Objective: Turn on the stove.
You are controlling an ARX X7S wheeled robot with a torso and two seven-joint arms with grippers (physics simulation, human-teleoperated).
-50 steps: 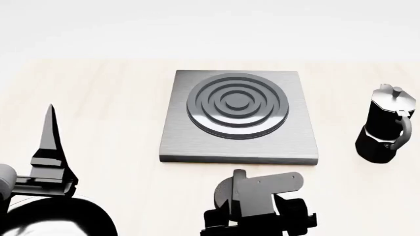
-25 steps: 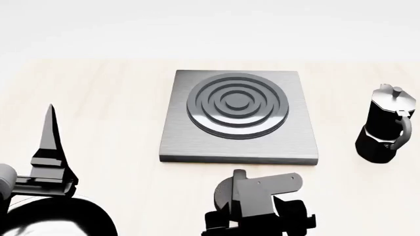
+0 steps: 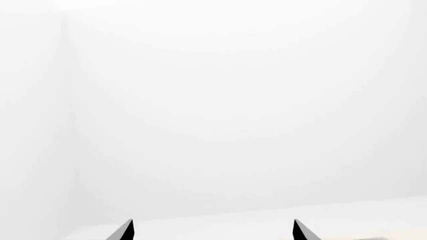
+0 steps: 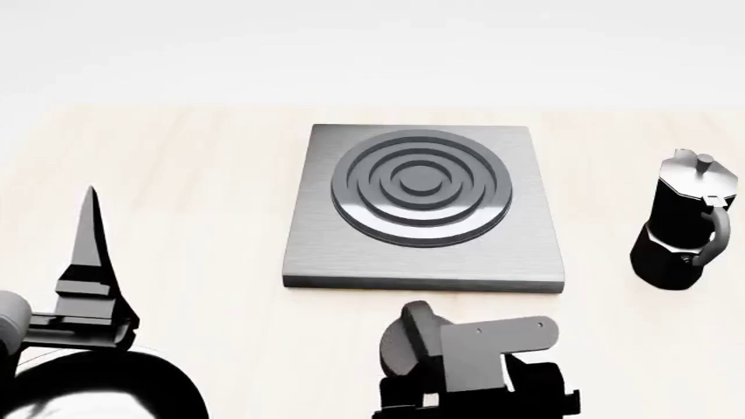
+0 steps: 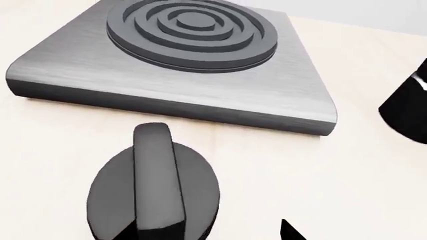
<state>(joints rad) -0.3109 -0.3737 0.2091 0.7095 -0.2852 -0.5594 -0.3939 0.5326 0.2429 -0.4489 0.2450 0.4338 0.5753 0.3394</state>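
Right gripper (image 5: 203, 232) spread over knob (image 5: 155, 192): keep jaws open, push fin right with one finger to turn it. Left gripper (image 3: 212, 231) spread, idle.

Left end effector (image 4: 89, 229): raised, fingers pointing up and parted.
Right end effector (image 4: 489, 367): low, front centre, fingers parted.
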